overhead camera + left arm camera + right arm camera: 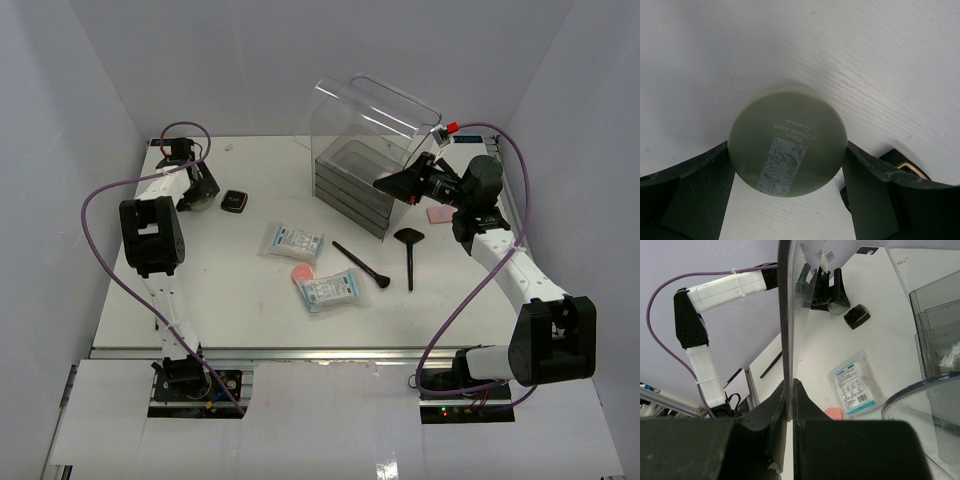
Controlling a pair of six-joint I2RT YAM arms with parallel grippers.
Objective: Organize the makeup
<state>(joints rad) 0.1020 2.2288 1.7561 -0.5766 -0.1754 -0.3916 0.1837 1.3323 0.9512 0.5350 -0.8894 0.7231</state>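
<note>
your left fingers (700, 185) straddle the round pale-green case (787, 152) at the counter's (220, 300) far left (gripping or not, you cannot tell). your right fingers (770, 415) pinch the organiser's clear lid (785, 340) at far right. sachets (292, 241) and brushes (361, 265) lie mid-counter between them.

- left gripper (787, 150): fingers (700, 195) cut off by the bottom edge; whether they press the round green jar (787, 127) between them, cannot tell.
- black compact (903, 165): only a gold-trimmed corner shows, at the jar's 4 o'clock, behind a finger.
- pink round puff (834, 413): lower part hidden by right gripper (790, 386).
- thin brush (770, 366): one end lost behind clear lid (790, 315).
- drawer (921, 315) contents: blurred white.
- white speck (232, 146), table's (250, 320) 11 o'clock: too small to identify.
- pink square puff (440, 214): partly behind right arm (500, 262).
</note>
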